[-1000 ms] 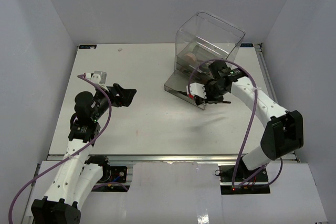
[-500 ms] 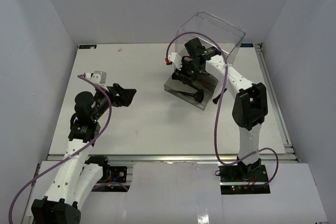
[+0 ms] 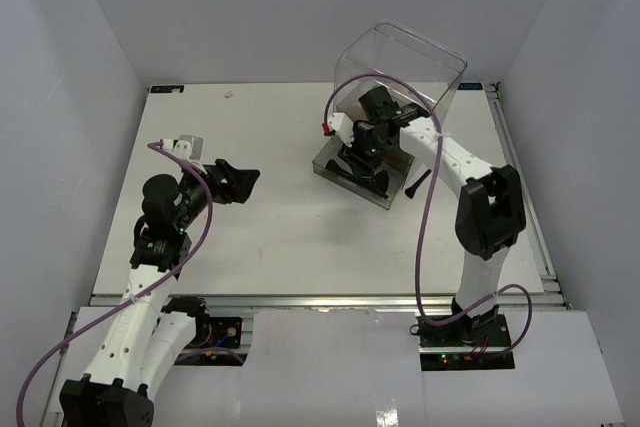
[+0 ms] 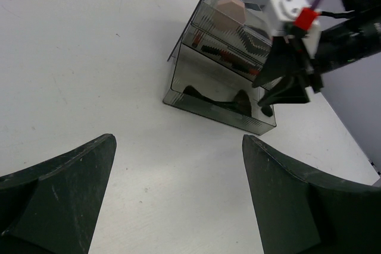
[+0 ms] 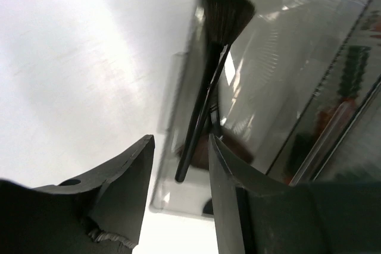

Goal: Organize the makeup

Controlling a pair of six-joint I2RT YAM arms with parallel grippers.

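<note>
A black fan-headed brush (image 5: 228, 13) lies in the pulled-out bottom drawer (image 3: 325, 169) next to another black-handled brush (image 4: 205, 98). My right gripper (image 3: 362, 159) hovers over this drawer with its jaws opening to let go of a black brush. In the right wrist view the brush handle's end lies in the gap of the right gripper (image 5: 180, 147). A pink puff (image 4: 231, 10) and dark-red pencils (image 4: 229, 57) sit on upper levels of the clear box (image 3: 400, 67). A black stick (image 3: 417, 184) lies on the table right of the drawer. My left gripper (image 3: 235, 179) is open and empty at mid-left.
The clear drawer box stands at the back right of the white table (image 3: 270, 147). Grey walls enclose the table on three sides. The right arm's purple cable (image 3: 430, 237) hangs over the table's right part.
My right gripper swung from the drawer's right front corner to over the drawer. The black stick now lies on the table right of the drawer. The left arm has not moved.
</note>
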